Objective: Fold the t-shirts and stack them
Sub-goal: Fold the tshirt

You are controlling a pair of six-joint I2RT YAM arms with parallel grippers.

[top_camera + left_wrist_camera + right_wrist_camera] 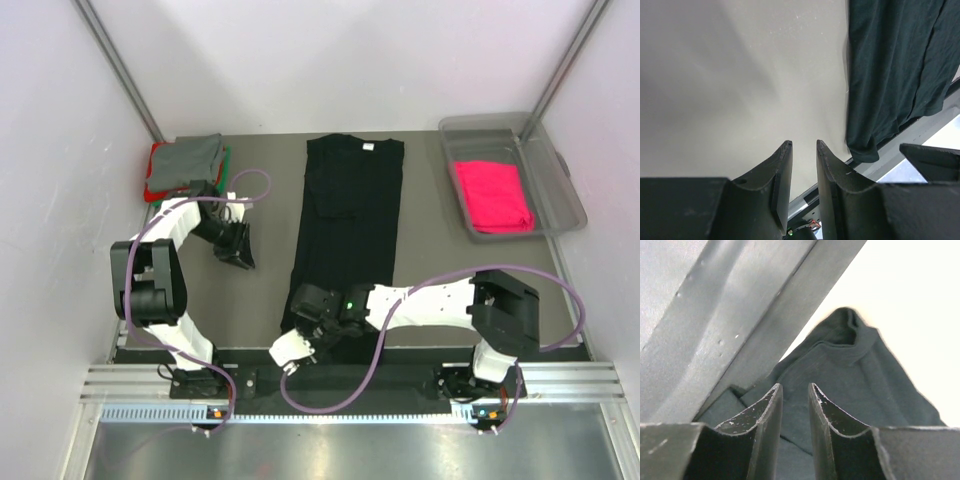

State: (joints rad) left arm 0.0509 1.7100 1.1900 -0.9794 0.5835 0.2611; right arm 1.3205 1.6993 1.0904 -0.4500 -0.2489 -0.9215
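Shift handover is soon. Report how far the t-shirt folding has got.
Done: the grey t-shirt tops a folded pile at far left. In hand: the black t-shirt lies folded into a long strip, the right gripper at its near hem; the left gripper is empty. Left: the pink t-shirt in the clear bin.

Black t-shirt (350, 210) soft matt cloth; bin (485, 145) clear glossy plastic.

5 tees: 1 black (350, 215), 1 grey (187, 158), 1 red (156, 186), 1 green (228, 158), 1 pink (493, 195). 1 bin (562, 172). 2 arms, 2 grippers: left gripper (804, 142), right gripper (794, 386).
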